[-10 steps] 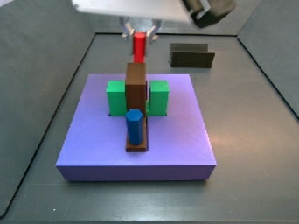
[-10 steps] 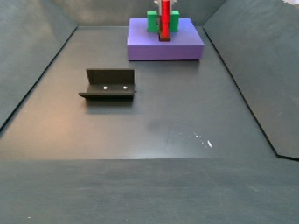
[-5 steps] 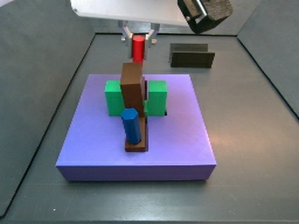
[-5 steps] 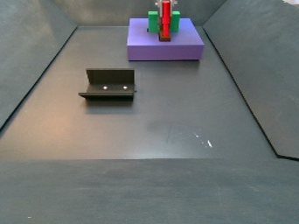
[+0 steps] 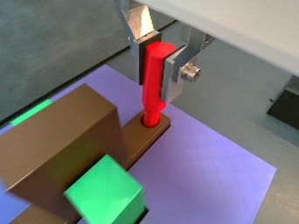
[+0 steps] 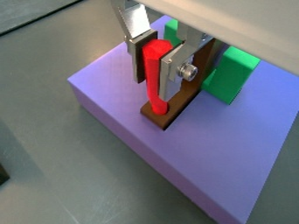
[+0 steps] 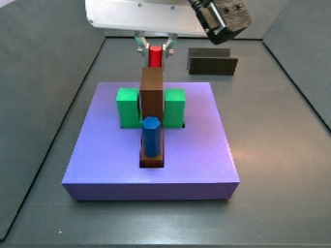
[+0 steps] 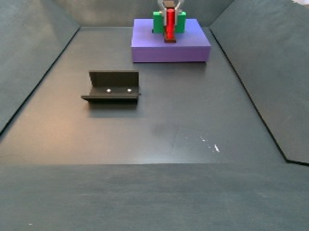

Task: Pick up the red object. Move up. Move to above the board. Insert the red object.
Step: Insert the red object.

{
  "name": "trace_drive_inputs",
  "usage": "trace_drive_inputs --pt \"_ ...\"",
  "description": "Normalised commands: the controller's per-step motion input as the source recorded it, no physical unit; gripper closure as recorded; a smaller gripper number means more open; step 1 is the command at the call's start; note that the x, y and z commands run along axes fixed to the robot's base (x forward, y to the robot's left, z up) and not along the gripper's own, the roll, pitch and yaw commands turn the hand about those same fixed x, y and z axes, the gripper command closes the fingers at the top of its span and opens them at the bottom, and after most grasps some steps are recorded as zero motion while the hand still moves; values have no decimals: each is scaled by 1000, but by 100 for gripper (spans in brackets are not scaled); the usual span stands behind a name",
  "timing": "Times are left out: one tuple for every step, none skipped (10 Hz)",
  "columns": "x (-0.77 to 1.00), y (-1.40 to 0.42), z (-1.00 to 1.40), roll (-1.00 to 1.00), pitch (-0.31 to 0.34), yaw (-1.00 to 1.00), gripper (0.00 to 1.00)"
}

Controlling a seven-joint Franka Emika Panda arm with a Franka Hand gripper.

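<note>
Your red peg (image 5: 156,83) is a slim, straight, rigid-looking stick, probably light and smooth-sided, so a firm pinch high on the shaft suits it and leaves the lower end free. That is how it is held: the gripper (image 5: 159,63) is closed on its upper part, with the silver fingers (image 6: 177,67) pressing either side, seen in both wrist views. The long axis is upright, top end up between the fingers and bottom end down. In both wrist views the tip sits at the end of the brown bar (image 6: 176,107), apparently in its hole, though you cannot tell how deep. In a side view the peg (image 7: 154,56) stands at the board's (image 7: 207,155) 12 o'clock end, behind the bar, with the green blocks (image 7: 128,107) flanking the bar and the blue peg (image 7: 150,139) towards 6 o'clock. The fixture (image 8: 112,87) stands well apart on the floor.
</note>
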Motion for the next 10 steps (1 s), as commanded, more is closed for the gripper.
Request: trace_drive_inputs --pt "-160 0 -443 11 -149 0 100" --pt "-149 -223 -337 80 -94 46 100" --pt "-143 -317 -297 146 -74 74 100" --pt "-23 -123 -314 47 -99 0 100" --pt "0 0 -434 0 -127 0 100" --pt "34 0 -491 3 -167 0 100" --pt "157 0 -406 0 -174 0 100" --pt "326 0 -249 -53 -160 37 100" --pt "440 -51 -89 -113 -103 43 100" --pt "349 0 -71 -154 -103 43 100"
